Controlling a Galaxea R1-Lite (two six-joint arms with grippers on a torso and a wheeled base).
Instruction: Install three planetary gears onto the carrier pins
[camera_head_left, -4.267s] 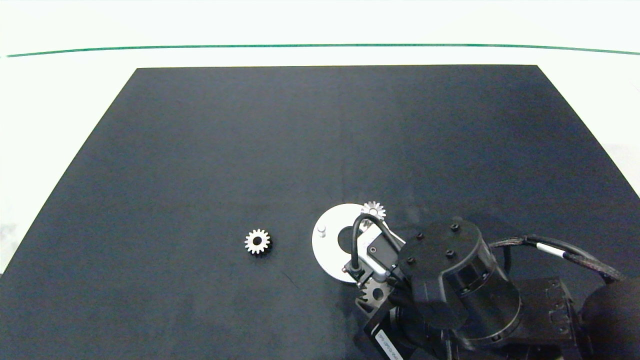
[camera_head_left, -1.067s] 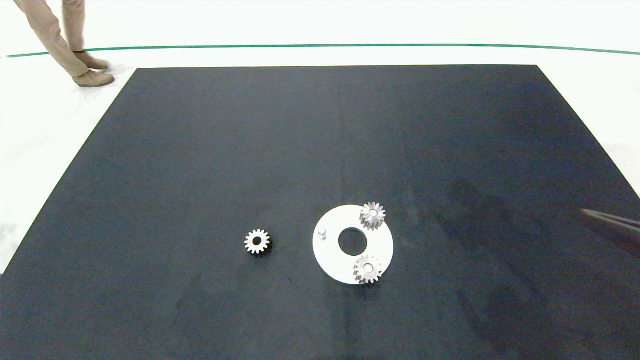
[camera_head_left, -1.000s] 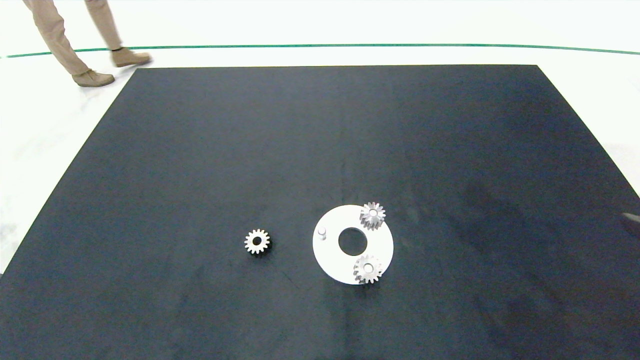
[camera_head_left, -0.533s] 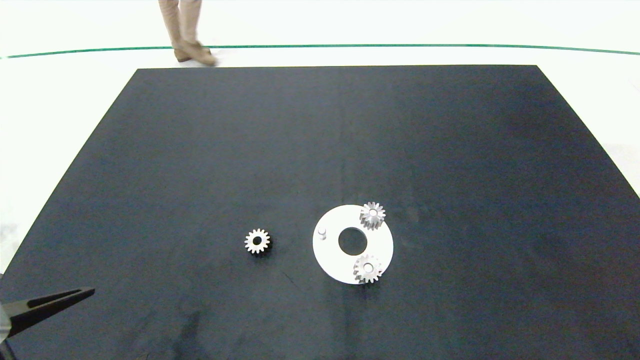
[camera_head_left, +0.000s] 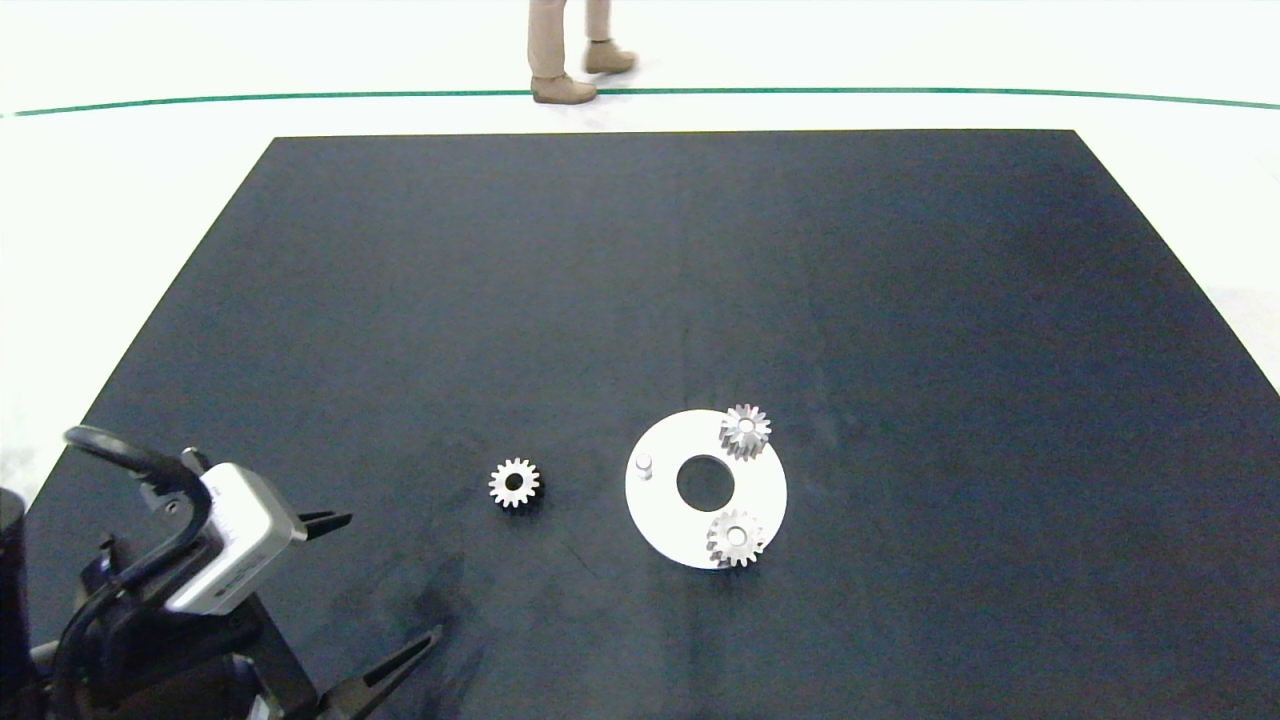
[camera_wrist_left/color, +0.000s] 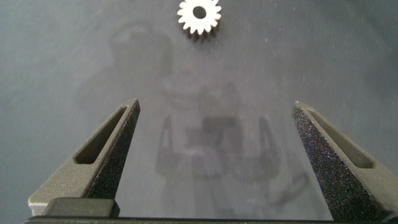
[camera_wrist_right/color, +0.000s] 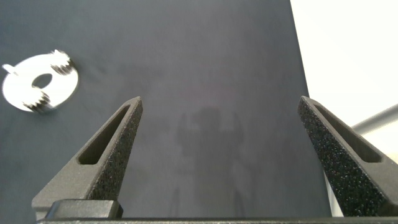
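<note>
- On the white disc (camera_head_left: 668, 520), 2 planetary gears (camera_head_left: 746, 431) sit on carrier pins; the third pin (camera_head_left: 644, 463) stands bare.
- 1 loose gear (camera_head_left: 514, 483) lies flat on the black mat (camera_head_left: 640, 280), left of the disc.
- Left gripper (camera_head_left: 385, 590) hovers near the mat's left corner, fingers spread, empty.
- Right gripper (camera_wrist_right/color: 221, 106), off to the right, is spread and empty.

silver-grey gears (camera_head_left: 514, 483), white disc (camera_head_left: 660, 510), black mat (camera_head_left: 640, 300)

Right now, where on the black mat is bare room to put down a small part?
Bare: the black mat beyond the white disc and to its right. Crowded: near the loose gear, the disc and the left gripper.
</note>
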